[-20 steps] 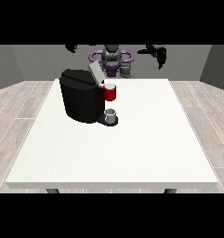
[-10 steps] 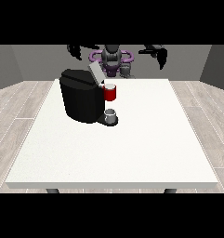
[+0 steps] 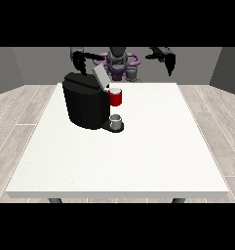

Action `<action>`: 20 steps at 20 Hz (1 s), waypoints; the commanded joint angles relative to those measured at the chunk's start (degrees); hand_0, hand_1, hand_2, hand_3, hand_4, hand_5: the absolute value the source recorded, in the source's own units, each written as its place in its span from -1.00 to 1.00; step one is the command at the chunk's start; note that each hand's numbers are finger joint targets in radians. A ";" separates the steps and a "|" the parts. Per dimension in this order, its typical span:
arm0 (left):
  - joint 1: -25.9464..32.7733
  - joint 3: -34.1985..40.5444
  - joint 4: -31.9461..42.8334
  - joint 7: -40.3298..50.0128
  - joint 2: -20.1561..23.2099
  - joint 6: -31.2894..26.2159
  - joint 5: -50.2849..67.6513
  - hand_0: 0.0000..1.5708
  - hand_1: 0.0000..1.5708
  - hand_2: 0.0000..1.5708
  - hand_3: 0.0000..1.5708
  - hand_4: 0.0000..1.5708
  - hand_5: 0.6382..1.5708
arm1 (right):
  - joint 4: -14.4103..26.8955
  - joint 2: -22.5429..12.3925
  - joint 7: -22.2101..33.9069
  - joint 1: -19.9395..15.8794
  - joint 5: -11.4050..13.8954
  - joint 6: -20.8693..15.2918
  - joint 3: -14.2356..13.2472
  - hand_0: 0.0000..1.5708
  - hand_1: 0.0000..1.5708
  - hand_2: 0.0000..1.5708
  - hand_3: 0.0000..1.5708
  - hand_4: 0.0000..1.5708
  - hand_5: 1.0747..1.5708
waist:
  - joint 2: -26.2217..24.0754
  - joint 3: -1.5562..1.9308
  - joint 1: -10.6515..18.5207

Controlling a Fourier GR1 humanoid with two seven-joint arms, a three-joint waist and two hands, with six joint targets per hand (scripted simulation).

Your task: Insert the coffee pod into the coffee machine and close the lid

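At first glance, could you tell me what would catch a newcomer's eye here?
The black coffee machine on the white table, left of centre, stands out, its lid tilted open and a red part at its front. Behind, both hands hang above the far edge: one over the machine, one at the view's right.

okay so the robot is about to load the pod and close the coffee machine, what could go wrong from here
1. The lid stands tilted open above the coffee machine, right next to the hand at the view's left; a careless reach could knock it down early.
2. The small gray cup sits at the machine's base and could be bumped.
3. The hand at the view's right hangs far from the machine, above the table's far edge, so it has a long reach.
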 commanded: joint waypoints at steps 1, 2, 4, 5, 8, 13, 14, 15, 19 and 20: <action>0.29 -1.22 -4.78 3.09 0.50 0.85 0.84 -1.00 -1.00 -1.00 -1.00 -1.00 1.00 | 4.81 -0.37 -1.81 -4.72 0.59 -0.40 -1.28 -1.00 -1.00 -1.00 -1.00 -1.00 1.00 | 2.84 -0.01 0.21; 4.23 -0.24 -2.64 -1.97 2.41 -1.90 1.00 -1.00 -1.00 -1.00 -1.00 -1.00 1.00 | 2.69 2.20 -0.37 -3.08 2.37 -2.28 1.57 -1.00 -1.00 -1.00 -1.00 -1.00 1.00 | 2.25 -0.02 -0.34; 2.88 -1.45 -6.01 1.31 1.23 0.88 1.02 -1.00 -1.00 -1.00 -1.00 -1.00 1.00 | 5.54 1.42 -3.09 -4.25 2.68 -0.46 1.30 -1.00 -1.00 -1.00 -1.00 -1.00 1.00 | 2.77 -0.01 -0.97; 2.74 1.14 -4.01 0.15 3.49 0.29 2.25 -1.00 -1.00 -1.00 -1.00 -1.00 1.00 | 4.47 2.07 -1.96 -4.07 3.12 -0.56 2.32 -1.00 -1.00 -1.00 -1.00 -1.00 1.00 | 3.08 -0.02 -2.16; 2.92 -1.76 -8.99 4.69 1.24 0.88 3.04 -1.00 -1.00 -1.00 -1.00 -1.00 1.00 | 7.38 0.19 -2.50 -5.76 3.39 0.82 1.04 -1.00 -1.00 -1.00 -1.00 -1.00 1.00 | 2.25 0.00 -0.67; 3.93 0.62 -6.68 0.33 4.09 0.63 4.24 -1.00 -1.00 -1.00 -1.00 -1.00 1.00 | 8.92 1.03 -3.05 -8.92 3.71 0.22 0.68 -1.00 -1.00 -1.00 -1.00 -1.00 1.00 | 4.92 -0.02 -1.98; 1.46 -1.28 -8.80 1.82 2.62 1.85 3.13 -1.00 -1.00 -1.00 -1.00 -0.84 1.00 | 11.14 1.14 -4.88 -10.46 4.55 -1.25 0.21 -1.00 -1.00 -1.00 -1.00 -0.95 1.00 | 7.04 -0.01 -0.14; 1.89 -0.07 -6.17 2.71 3.42 3.12 2.99 -1.00 -1.00 -1.00 -1.00 -1.00 1.00 | 8.68 1.64 -1.51 -10.35 3.87 0.59 1.54 -1.00 -1.00 -1.00 -1.00 -1.00 1.00 | 4.97 -0.02 -2.81; 3.50 -0.25 -4.62 0.01 3.59 3.18 2.20 -1.00 -1.00 -1.00 -1.00 -1.00 1.00 | 7.68 2.29 1.70 -12.04 4.39 0.47 2.53 -1.00 -1.00 -1.00 -1.00 -1.00 1.00 | 4.51 -0.03 -3.23; 2.51 -2.37 -8.78 0.91 2.18 4.47 1.06 -1.00 -1.00 -1.00 -1.00 -1.00 1.00 | 11.80 -1.56 -4.51 -12.60 3.79 2.87 -0.48 -1.00 -1.00 -1.00 -1.00 -1.00 1.00 | 7.76 0.00 -0.62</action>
